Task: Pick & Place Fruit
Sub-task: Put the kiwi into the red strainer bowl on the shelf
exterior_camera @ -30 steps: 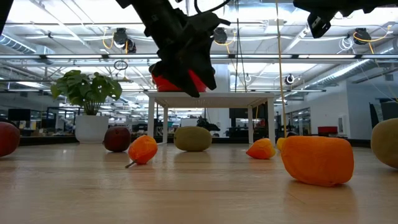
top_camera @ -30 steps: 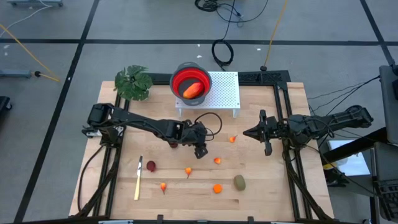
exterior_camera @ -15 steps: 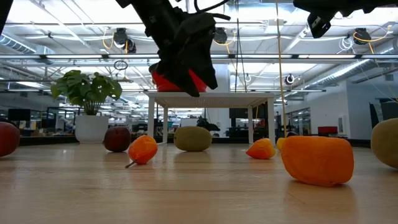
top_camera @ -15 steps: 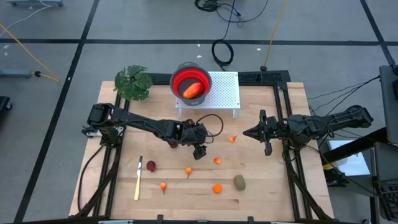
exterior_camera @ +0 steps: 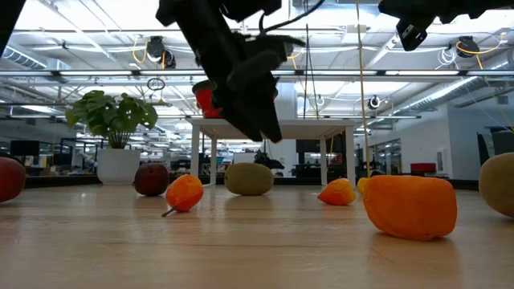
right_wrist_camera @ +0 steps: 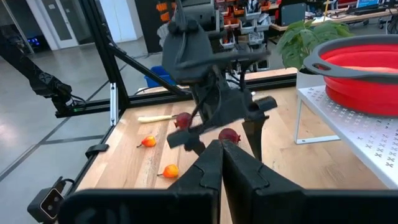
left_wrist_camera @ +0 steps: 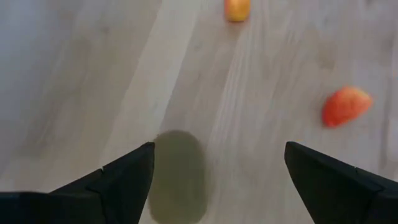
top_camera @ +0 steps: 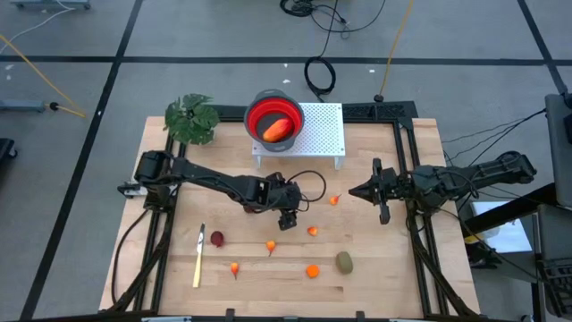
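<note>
Looking down from above, I saw the left gripper (top_camera: 287, 217) had stayed in about the same place while the right gripper (top_camera: 382, 191) waited shut and empty; one red-orange fruit (top_camera: 278, 131) lay in the red bowl (top_camera: 254, 117). At table height, the left arm had swung lower over the olive oval (exterior_camera: 248, 178). Through the left wrist, the fingers (left_wrist_camera: 121, 182) stood wide open, holding nothing, straddling that oval, so I judged a grasp was near. I read no writing anywhere.
</note>
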You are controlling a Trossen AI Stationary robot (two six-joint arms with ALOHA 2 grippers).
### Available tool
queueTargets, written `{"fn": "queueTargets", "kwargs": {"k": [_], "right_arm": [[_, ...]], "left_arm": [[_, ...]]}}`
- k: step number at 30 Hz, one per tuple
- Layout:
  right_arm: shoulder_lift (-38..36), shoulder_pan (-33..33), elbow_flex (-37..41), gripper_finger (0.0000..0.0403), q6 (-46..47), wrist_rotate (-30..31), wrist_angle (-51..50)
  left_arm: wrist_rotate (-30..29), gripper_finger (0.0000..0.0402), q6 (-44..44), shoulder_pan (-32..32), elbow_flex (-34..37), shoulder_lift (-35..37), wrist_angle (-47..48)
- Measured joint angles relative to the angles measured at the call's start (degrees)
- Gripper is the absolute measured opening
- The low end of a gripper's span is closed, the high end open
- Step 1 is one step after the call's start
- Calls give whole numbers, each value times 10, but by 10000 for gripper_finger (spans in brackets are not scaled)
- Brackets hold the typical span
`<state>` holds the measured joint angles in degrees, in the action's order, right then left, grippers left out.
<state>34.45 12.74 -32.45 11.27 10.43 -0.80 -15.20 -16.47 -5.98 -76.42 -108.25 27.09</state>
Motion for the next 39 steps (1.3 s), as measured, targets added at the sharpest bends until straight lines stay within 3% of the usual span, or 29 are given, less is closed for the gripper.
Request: {"fn": "queueTargets", "kwargs": {"k": [39], "right_arm": [[13, 0, 0, 4, 2, 0, 5]], "left_arm": [[-14, 348, 59, 32, 1, -80, -4]]}}
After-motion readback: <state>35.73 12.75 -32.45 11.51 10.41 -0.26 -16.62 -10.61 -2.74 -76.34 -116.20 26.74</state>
